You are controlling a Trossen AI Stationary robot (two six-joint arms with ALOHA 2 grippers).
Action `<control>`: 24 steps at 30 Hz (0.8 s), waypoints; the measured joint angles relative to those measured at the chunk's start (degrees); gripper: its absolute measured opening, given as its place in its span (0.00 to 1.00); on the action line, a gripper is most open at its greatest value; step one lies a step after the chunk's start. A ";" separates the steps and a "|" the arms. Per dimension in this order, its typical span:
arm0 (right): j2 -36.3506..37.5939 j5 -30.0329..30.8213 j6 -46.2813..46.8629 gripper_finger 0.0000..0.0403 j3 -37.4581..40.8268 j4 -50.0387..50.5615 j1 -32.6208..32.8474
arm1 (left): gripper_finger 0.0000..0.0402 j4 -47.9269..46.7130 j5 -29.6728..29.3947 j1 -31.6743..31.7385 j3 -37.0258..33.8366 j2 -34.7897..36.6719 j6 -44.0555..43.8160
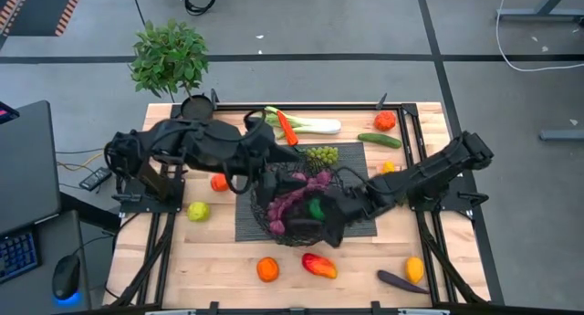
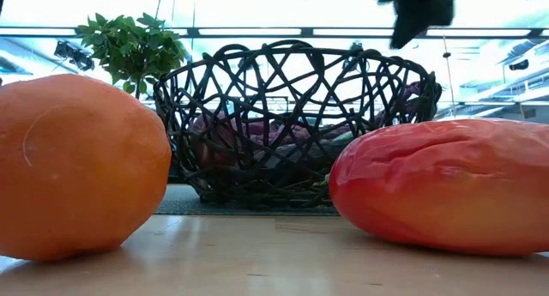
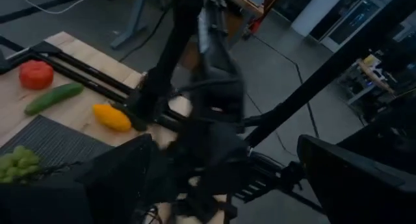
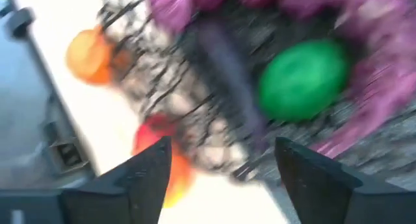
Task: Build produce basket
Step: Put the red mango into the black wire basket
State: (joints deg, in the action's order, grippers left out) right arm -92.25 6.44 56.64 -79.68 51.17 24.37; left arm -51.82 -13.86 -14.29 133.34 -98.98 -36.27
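The black wire basket (image 1: 274,225) stands on a dark mat (image 1: 360,160) at mid-table and holds purple produce (image 1: 297,198) and a green fruit (image 1: 317,208); it also shows in the low view (image 2: 292,124). My right gripper (image 1: 326,228) is open over the basket's near right rim; in the right wrist view (image 4: 224,172) the green fruit (image 4: 304,78) lies beyond its fingers. My left gripper (image 1: 272,173) is open over the basket's far left rim, empty, and its wrist view (image 3: 227,185) looks at the right arm.
Loose produce lies around the mat: a leek (image 1: 315,126), tomato (image 1: 385,120), cucumber (image 1: 379,140), grapes (image 1: 321,154), a lemon (image 1: 389,167), oranges (image 1: 266,269) (image 1: 219,182), a red pepper (image 1: 319,265), an eggplant (image 1: 401,281). A potted plant (image 1: 169,59) stands at the far left corner.
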 joint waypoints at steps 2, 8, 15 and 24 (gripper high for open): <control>0.00 0.45 2.25 0.73 0.00 -0.71 3.82 | 0.97 -1.99 0.03 0.34 -0.02 -0.05 -0.05; -0.46 10.25 13.48 0.73 1.88 -1.33 12.27 | 0.97 -2.59 1.36 0.86 -0.31 -1.97 -0.94; -2.23 10.75 16.41 0.72 8.58 -9.31 16.65 | 0.93 -2.37 2.18 0.47 -0.39 -3.80 -2.47; -9.44 8.42 4.84 0.73 9.25 -21.42 17.30 | 0.74 -2.93 2.63 0.47 -0.37 -4.62 -5.97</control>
State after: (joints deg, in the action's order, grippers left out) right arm -101.69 14.86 61.48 -70.43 29.74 41.67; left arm -54.75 -11.23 -13.82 132.97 -103.59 -42.24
